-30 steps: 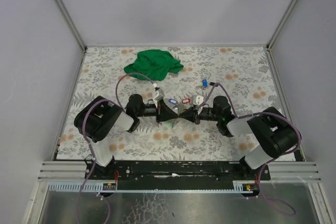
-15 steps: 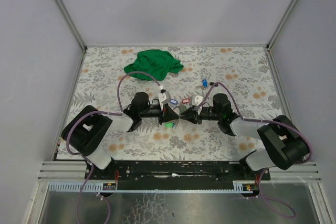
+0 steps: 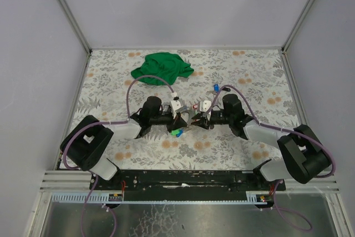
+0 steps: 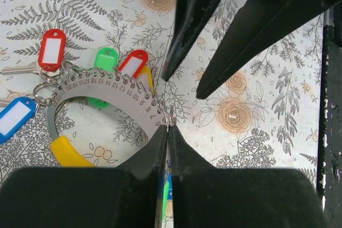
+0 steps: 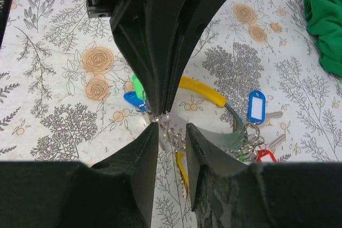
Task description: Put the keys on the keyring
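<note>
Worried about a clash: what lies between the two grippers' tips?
Left wrist view: only the end of the keyring, pinched by the shut left gripper, plus a bare patch of floral table. The open right gripper hangs just beyond it.

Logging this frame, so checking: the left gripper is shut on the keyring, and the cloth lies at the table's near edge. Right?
Not quite. The left gripper is shut on the keyring, but the cloth lies at the far edge of the table, not the near one. The top view shows it.
</note>
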Robot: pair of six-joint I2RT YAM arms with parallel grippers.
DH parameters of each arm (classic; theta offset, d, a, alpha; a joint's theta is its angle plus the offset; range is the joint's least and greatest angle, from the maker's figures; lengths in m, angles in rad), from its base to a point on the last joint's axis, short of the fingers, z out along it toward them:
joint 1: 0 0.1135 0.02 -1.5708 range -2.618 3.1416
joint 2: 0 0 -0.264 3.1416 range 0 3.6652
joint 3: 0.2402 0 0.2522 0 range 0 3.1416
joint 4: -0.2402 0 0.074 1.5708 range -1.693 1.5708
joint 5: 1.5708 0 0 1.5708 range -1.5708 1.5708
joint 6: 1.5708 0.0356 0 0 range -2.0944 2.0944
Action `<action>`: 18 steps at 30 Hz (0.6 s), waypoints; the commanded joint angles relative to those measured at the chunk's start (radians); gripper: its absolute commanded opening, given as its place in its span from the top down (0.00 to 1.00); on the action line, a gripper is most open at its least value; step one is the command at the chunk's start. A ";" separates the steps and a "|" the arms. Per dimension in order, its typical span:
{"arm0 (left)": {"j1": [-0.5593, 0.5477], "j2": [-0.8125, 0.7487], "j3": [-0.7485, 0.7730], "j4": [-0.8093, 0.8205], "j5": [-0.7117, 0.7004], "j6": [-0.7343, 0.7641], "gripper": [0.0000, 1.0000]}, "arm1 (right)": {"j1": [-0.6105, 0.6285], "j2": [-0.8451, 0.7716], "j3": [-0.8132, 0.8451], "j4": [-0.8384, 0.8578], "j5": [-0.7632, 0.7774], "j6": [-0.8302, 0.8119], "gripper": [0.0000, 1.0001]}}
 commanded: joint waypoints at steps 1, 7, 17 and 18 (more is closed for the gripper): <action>-0.011 -0.026 0.027 -0.026 -0.018 0.044 1.00 | 0.003 0.061 0.057 0.078 -0.086 0.015 0.67; -0.018 -0.025 0.035 -0.043 -0.017 0.050 1.00 | 0.003 0.144 0.073 0.155 -0.132 0.062 0.67; -0.027 -0.020 0.062 -0.095 -0.023 0.068 1.00 | 0.003 0.187 0.093 0.119 -0.137 0.037 0.69; -0.028 -0.020 0.062 -0.098 -0.023 0.070 1.00 | 0.004 0.192 0.097 0.109 -0.137 0.034 0.69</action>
